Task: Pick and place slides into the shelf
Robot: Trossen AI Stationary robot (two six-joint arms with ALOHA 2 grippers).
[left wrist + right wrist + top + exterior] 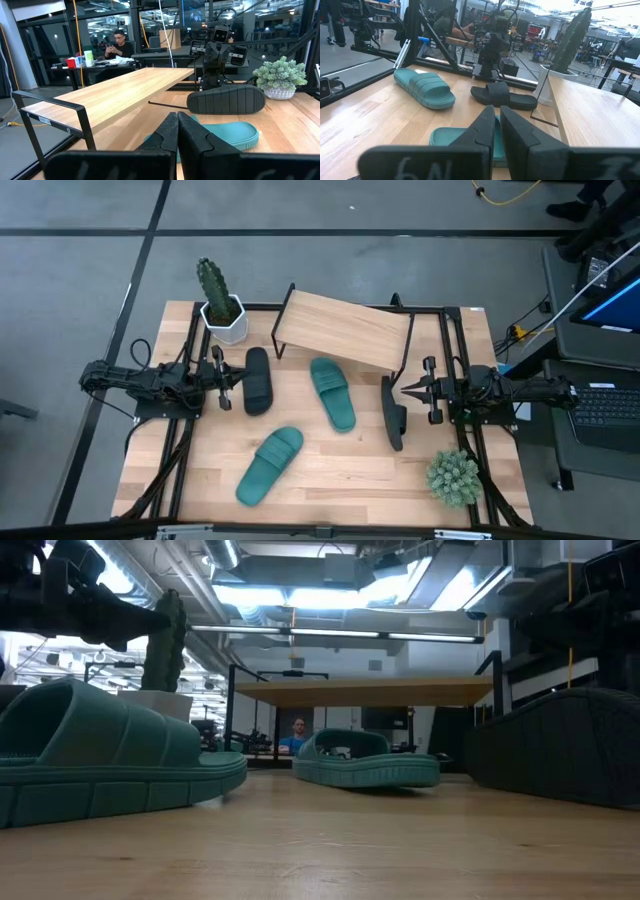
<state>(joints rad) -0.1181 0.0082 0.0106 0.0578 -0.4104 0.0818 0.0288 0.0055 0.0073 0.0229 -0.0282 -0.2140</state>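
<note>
Four slides lie on the table. One black slide (pixel 258 380) rests flat on its sole just in front of my left gripper (pixel 236 383). A teal slide (pixel 333 393) lies mid-table, below the shelf (pixel 345 330). Another teal slide (pixel 270 465) lies nearer the near edge. The second black slide (pixel 393 412) (pixel 226 99) stands on its long side edge, close under my right gripper (pixel 404 390). Both grippers are shut and hover level, pointing at each other: left gripper (pixel 177 122), right gripper (pixel 496 117). The shelf stands on its thin black legs by the far edge.
A cactus in a white pot (pixel 221 305) stands at the far left corner beside the shelf. A small green plant (pixel 455 477) sits at the near right corner. Black frame rails (pixel 180 470) run along both table sides. A person (pixel 118 44) sits beyond the table.
</note>
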